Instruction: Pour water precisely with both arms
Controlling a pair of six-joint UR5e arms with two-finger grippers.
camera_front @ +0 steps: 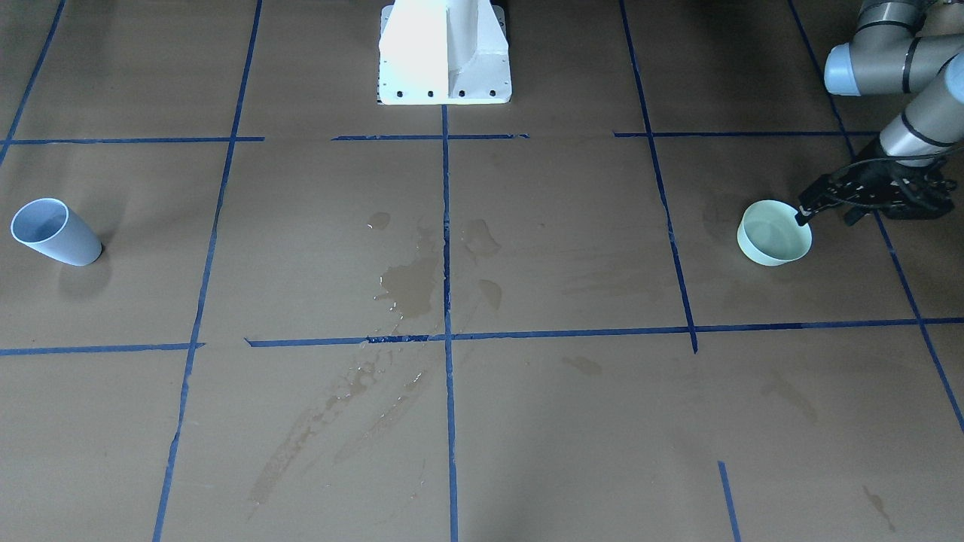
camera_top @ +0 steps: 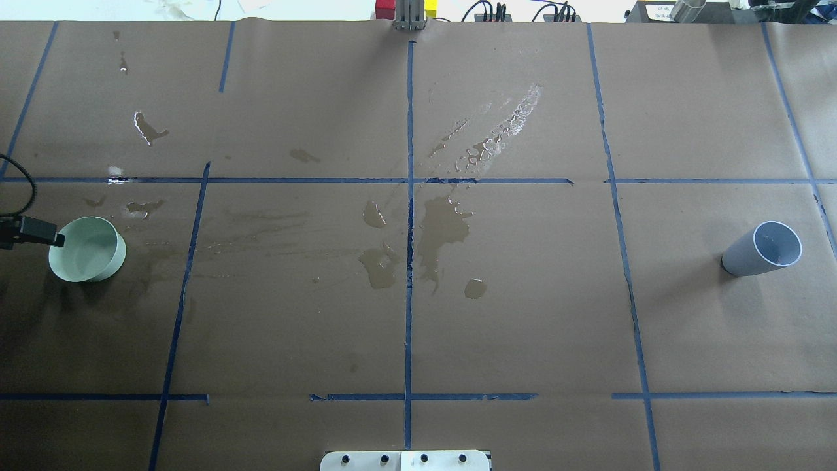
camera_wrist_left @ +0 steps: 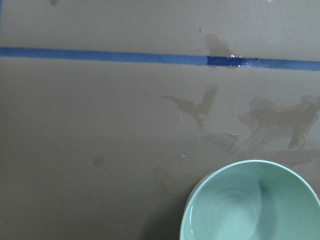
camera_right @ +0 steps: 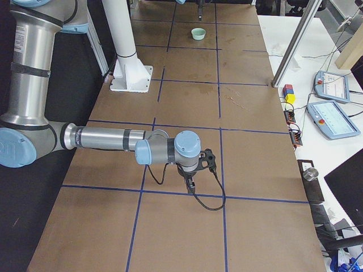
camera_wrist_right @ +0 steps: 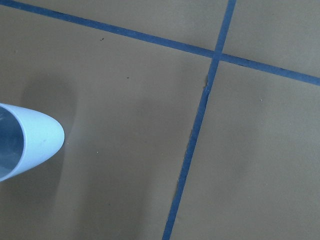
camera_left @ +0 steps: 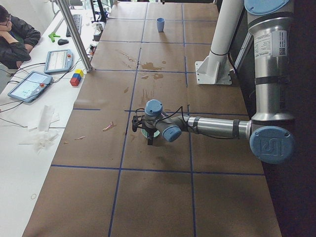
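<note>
Brown-papered bench (camera_top: 523,314) carries water (camera_top: 507,127) streaked and pooled near its centre; left pincer (camera_front: 828,218), fingers apart, sits at the rim of the green bowl (camera_front: 774,242); right pincer (camera_right: 191,182), fingers also apart; blue cup (camera_front: 56,232) stands at the robot's right end

Brown paper (camera_top: 706,98) on the table, matt, faintly creased. Water (camera_top: 503,131) glints wet across it. Blue tape (camera_top: 409,294) is smooth with a slight sheen. The bowl (camera_top: 91,252) is glossy and smooth, the cup (camera_top: 762,252) matt plastic. Left arm (camera_left: 217,127) is brushed metal, the pedestal (camera_front: 444,53) gloss white paint.
</note>
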